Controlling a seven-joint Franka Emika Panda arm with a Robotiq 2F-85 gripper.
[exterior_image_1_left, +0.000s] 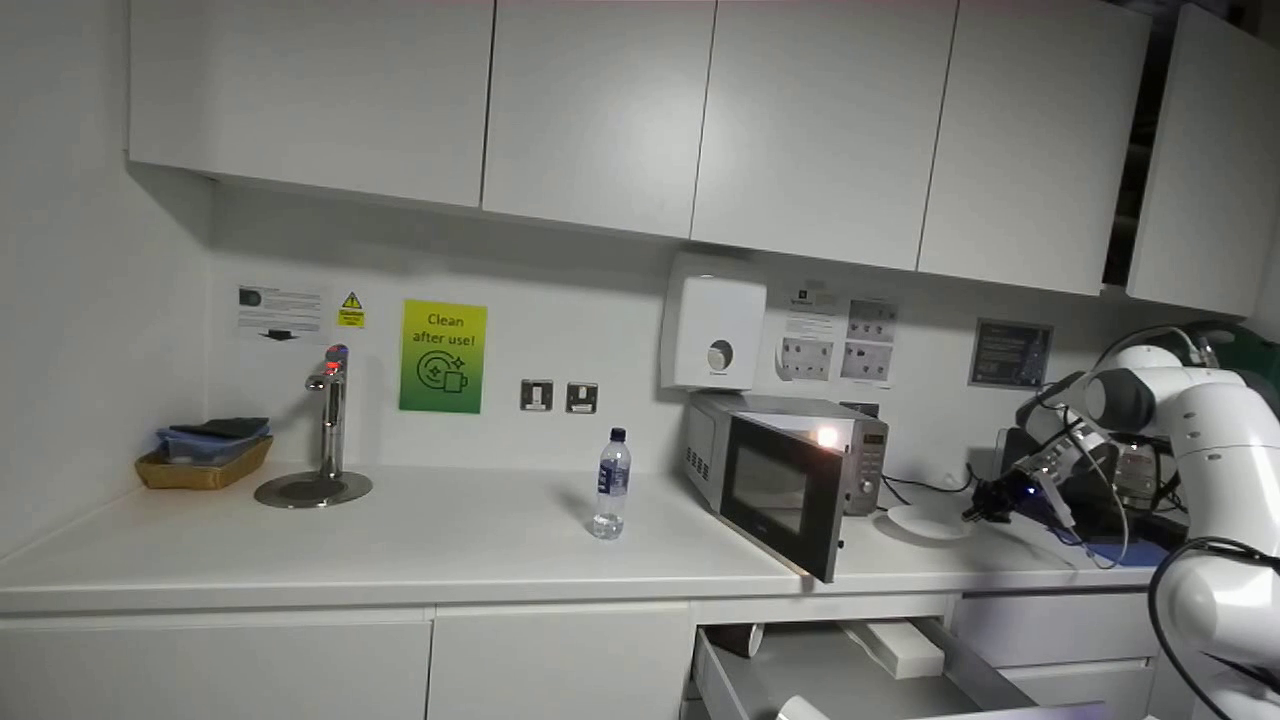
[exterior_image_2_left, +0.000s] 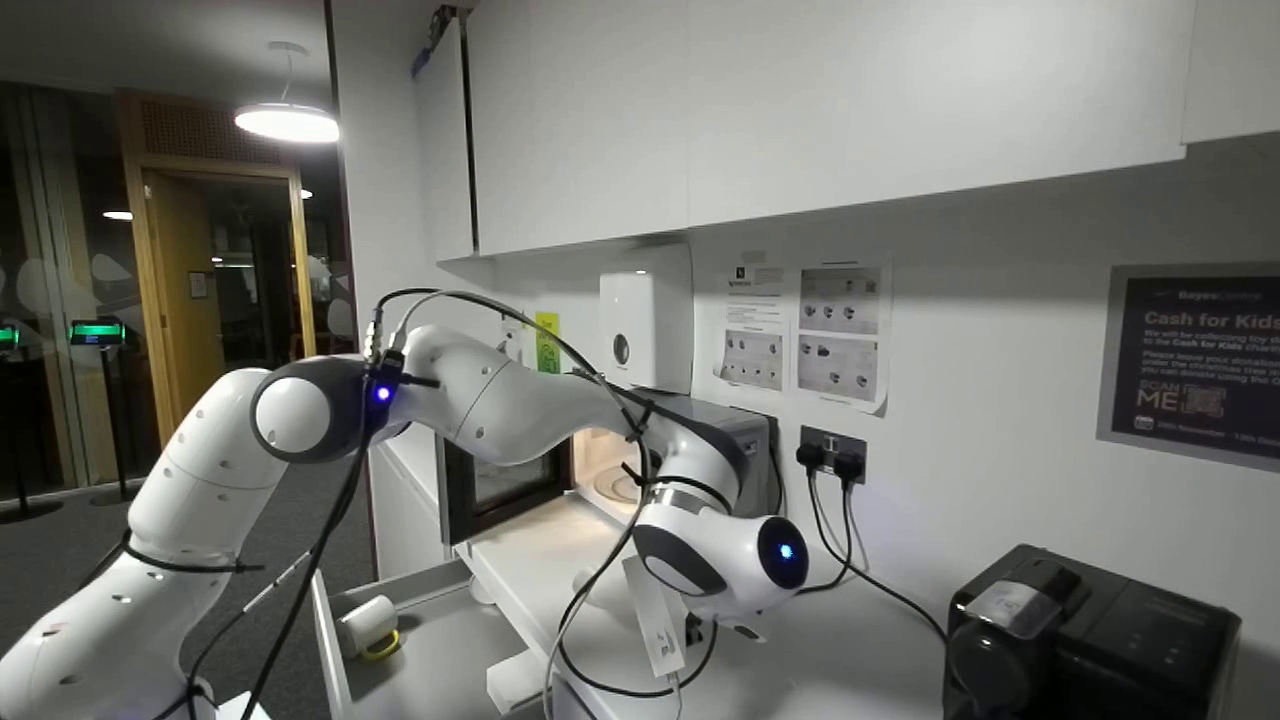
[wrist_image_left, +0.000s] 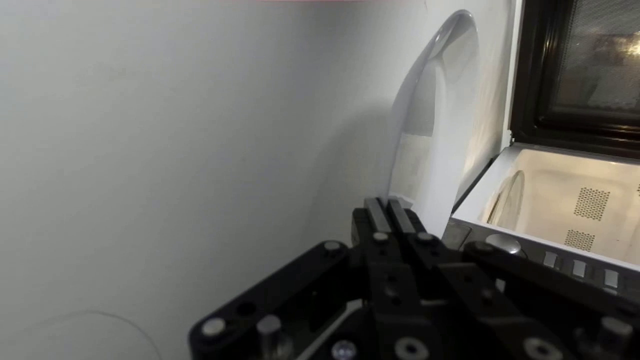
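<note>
Squeezed closed, the gripper (wrist_image_left: 384, 201) pinches a white plate (wrist_image_left: 452, 125) by its edge, a drawer (exterior_image_2_left: 440, 645) holds a mug (exterior_image_2_left: 366, 624), and only an exterior view shows a bottle (exterior_image_1_left: 611, 488).

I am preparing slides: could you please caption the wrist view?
The gripper pinches a white plate by its rim, beside an open, lit microwave.

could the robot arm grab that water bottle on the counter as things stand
Probably not: the gripper looks shut on the white plate, and in an exterior view the open microwave door stands between the gripper and the water bottle.
</note>
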